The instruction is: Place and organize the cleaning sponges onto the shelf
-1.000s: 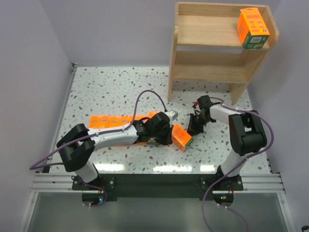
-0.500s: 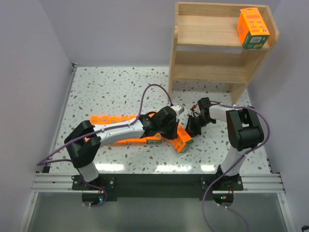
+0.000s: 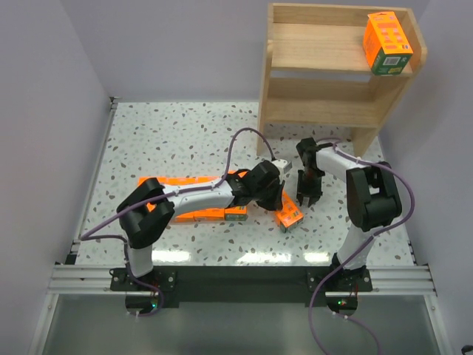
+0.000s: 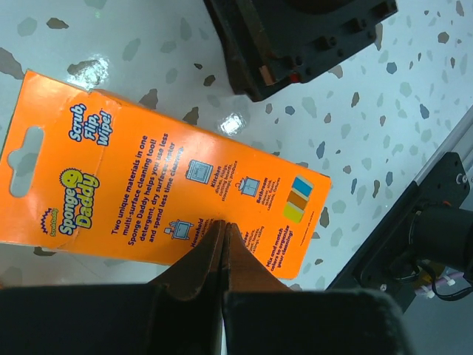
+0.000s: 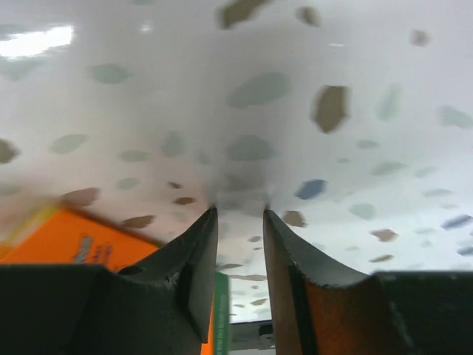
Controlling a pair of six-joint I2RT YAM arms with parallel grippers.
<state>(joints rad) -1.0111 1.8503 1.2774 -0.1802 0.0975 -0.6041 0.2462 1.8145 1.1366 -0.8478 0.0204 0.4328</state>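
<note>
One orange sponge pack with a green band (image 3: 386,43) stands at the right end of the wooden shelf's (image 3: 325,66) top tier. Another pack (image 3: 289,215) lies flat on the table between my grippers. My left gripper (image 3: 275,197) is shut and empty, its tips resting against this pack's printed face (image 4: 148,185) in the left wrist view (image 4: 224,225). My right gripper (image 3: 305,198) points down just right of the pack, open by a narrow gap and empty, tips (image 5: 238,214) at the table. The pack's edge (image 5: 63,238) shows at its left. More packs (image 3: 174,184) lie behind my left arm.
The speckled table (image 3: 170,133) has purple walls on the left and back. The shelf's lower tier (image 3: 318,107) holds nothing that I can see. The right gripper's black body (image 4: 295,37) fills the top of the left wrist view, close to the pack.
My left gripper has moved right and the loose pack has slid a little right with it. My right gripper has swung from slanting toward the pack to pointing down beside it.
</note>
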